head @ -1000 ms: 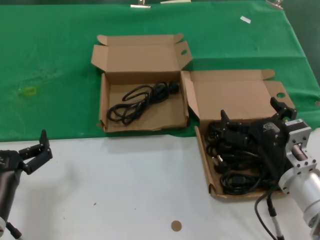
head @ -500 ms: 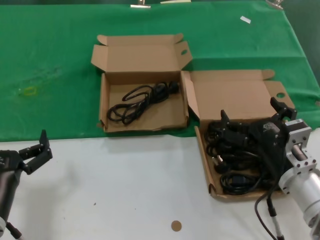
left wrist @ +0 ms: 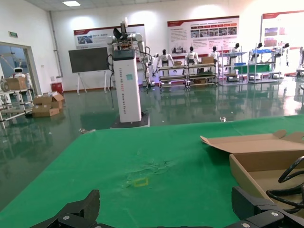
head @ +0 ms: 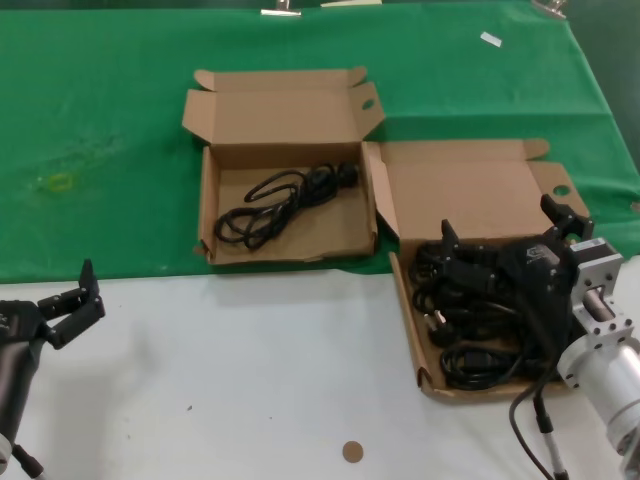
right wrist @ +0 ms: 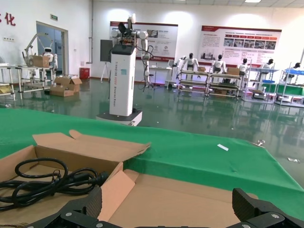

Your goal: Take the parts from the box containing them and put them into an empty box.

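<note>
The box containing the parts [head: 462,192] lies open at the right, with a pile of black power cords [head: 468,322] in its tray. My right gripper [head: 503,226] hovers over that pile, open, nothing between its fingers; in the right wrist view [right wrist: 168,204] only the box's bare lid [right wrist: 190,197] shows between them. The squarer box [head: 282,116] further back on the left holds one looped cord [head: 280,200], which shows again as a cord [right wrist: 47,183] in the right wrist view. My left gripper [head: 68,303] waits open at the table's near left.
Both boxes sit where the green cloth [head: 100,120] meets the white table [head: 250,370]. A small brown disc [head: 352,451] lies near the front edge. A yellow mark [head: 57,182] is on the cloth at left, a white scrap [head: 490,39] far back.
</note>
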Motion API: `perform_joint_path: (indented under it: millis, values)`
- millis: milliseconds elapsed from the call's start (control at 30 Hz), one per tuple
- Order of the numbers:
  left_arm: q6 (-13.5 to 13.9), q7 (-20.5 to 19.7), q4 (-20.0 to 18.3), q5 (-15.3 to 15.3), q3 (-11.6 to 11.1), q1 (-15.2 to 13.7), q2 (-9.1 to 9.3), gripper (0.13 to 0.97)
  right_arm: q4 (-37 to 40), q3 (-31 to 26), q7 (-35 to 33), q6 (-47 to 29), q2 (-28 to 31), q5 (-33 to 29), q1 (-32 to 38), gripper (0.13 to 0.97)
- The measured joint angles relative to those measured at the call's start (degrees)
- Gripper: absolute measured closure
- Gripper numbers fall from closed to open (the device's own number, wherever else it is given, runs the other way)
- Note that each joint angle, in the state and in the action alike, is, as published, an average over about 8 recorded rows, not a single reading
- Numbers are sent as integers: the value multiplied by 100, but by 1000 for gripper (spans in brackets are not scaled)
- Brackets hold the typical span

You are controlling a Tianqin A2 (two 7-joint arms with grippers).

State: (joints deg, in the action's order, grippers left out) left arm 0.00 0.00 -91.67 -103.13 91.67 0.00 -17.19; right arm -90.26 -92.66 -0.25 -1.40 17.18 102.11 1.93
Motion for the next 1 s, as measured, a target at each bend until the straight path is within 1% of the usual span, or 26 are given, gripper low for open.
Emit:
perform_joint_path:
  millis: [1000]
  values:
    - [0, -1, 0, 0, 0, 0, 0, 132, 0, 0, 0, 0, 0, 0, 0, 129]
